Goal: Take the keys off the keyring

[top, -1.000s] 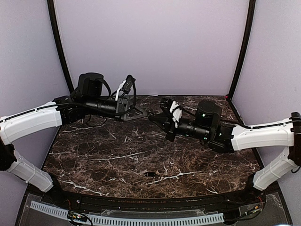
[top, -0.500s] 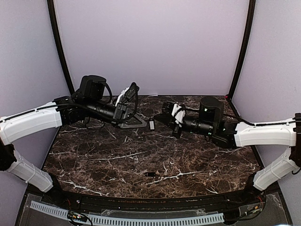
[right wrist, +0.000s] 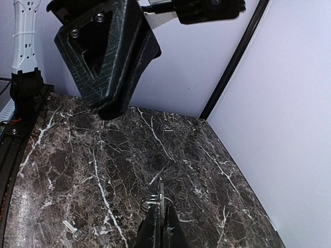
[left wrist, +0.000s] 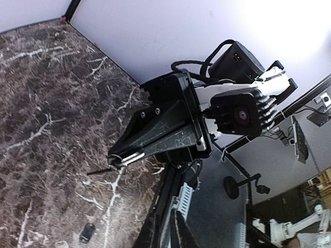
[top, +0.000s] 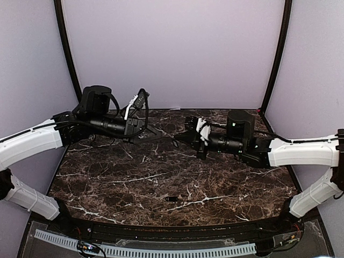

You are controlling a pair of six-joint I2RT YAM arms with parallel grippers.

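Note:
My right gripper (right wrist: pixel 161 205) is shut on the silvery keyring (right wrist: pixel 150 202), held above the marble near the back. A thin key blade (right wrist: pixel 161 191) sticks out past its fingertips. From the left wrist, the right gripper (left wrist: pixel 118 157) shows the keyring (left wrist: pixel 122 164) with a dark key (left wrist: pixel 98 170) jutting edge-on from it. My left gripper (left wrist: pixel 164 213) has its fingers a narrow gap apart with nothing between them, just left of the right gripper (top: pixel 176 138). A loose key (top: pixel 171 199) lies on the table near the front, visible to the left wrist as the loose key (left wrist: pixel 87 232).
The dark marble table (top: pixel 107 177) is ringed by lilac walls with black corner posts (top: pixel 275 59). A perforated white rail (top: pixel 145 250) runs along the near edge. The left arm's black gripper body (right wrist: pixel 103 57) hangs high in the right wrist view.
The left arm has drawn back to the left and its fingers have parted slightly. The key that dangled between the grippers half a second ago now sticks out from the ring. The right gripper kept its grip.

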